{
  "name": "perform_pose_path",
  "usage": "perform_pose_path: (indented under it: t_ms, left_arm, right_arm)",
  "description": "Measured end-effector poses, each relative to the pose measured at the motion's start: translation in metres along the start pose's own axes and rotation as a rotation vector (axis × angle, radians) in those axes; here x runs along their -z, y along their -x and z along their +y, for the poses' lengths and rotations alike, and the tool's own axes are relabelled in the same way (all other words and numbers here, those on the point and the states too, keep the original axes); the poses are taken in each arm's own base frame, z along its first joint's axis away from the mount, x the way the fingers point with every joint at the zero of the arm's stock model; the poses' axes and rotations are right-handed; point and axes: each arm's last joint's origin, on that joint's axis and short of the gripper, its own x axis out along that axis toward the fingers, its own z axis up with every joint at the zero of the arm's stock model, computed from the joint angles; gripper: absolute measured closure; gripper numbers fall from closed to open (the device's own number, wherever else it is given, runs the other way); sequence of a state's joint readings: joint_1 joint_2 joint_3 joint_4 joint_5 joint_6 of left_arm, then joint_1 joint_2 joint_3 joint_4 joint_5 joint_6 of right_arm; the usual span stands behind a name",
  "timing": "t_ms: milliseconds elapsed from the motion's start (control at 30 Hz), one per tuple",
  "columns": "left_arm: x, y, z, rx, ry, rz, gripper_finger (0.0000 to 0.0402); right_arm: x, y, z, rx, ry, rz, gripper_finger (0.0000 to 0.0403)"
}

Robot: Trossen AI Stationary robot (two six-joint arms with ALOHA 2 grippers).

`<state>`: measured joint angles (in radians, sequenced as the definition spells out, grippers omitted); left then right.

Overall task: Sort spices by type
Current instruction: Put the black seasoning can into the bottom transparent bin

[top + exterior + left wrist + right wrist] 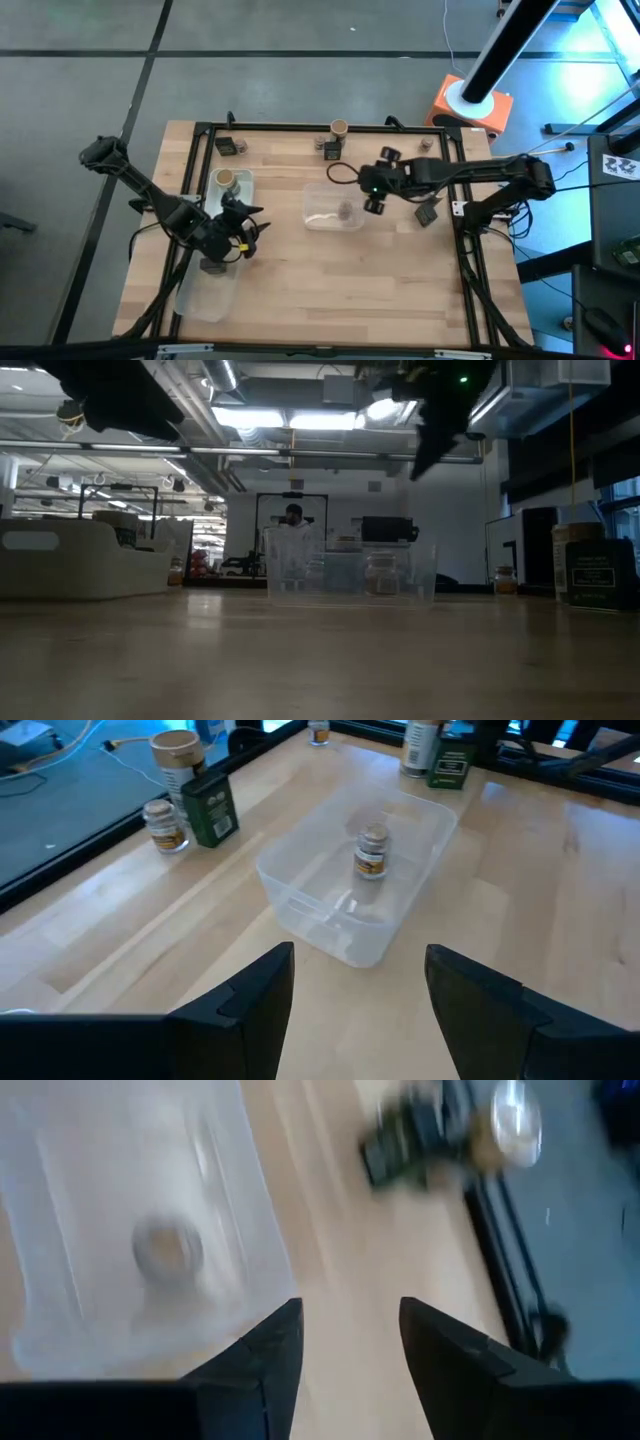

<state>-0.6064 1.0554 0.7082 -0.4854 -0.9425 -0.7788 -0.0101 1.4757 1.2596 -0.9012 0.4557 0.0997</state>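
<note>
Seen from above, a wooden surface (330,270) fills the middle of the frame with two dark arms reaching in from either side. At centre sits a clear tray (333,209) holding one small squat jar (345,210), apparently the start of a group of that kind. The right claw (374,199) hovers just right of this tray, its fingers apart and holding nothing, which suggests it is between picks. At left of centre, a second, opaque white tray (233,186) holds a tan-topped jar (226,178), and a third tray (208,296) lies at lower left. The left claw (243,238) hangs between those two trays, fingers apart and empty. Unsorted spices wait along the top edge: a dark packet (227,146) at upper left, another tan-topped jar (338,128) with a packet and small jar beside it at top centre, and another dark packet (428,212) at right of centre.
</note>
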Motion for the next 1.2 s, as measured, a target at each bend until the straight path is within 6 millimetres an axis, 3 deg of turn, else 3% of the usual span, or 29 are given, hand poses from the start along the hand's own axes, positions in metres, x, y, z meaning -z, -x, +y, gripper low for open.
perform_pose_path:
  t_ms: [300, 600, 1200]
  left_arm:
    - [-0.002, -0.003, 0.002, -0.021, -0.019, 0.000, 0.0192]
    - [-0.002, -0.003, 0.002, -0.018, -0.040, 0.000, 0.0192]
    - [-0.001, -0.003, 0.002, -0.017, -0.039, 0.000, 0.0192]
  right_arm:
    - [0.037, 0.007, 0.001, -0.140, -0.107, 0.406, 0.0235]
    - [0.073, 0.008, -0.001, 0.026, -0.260, 0.718, 0.0235]
    - [0.106, 0.009, 0.036, 0.129, -0.306, 0.797, 0.0235]
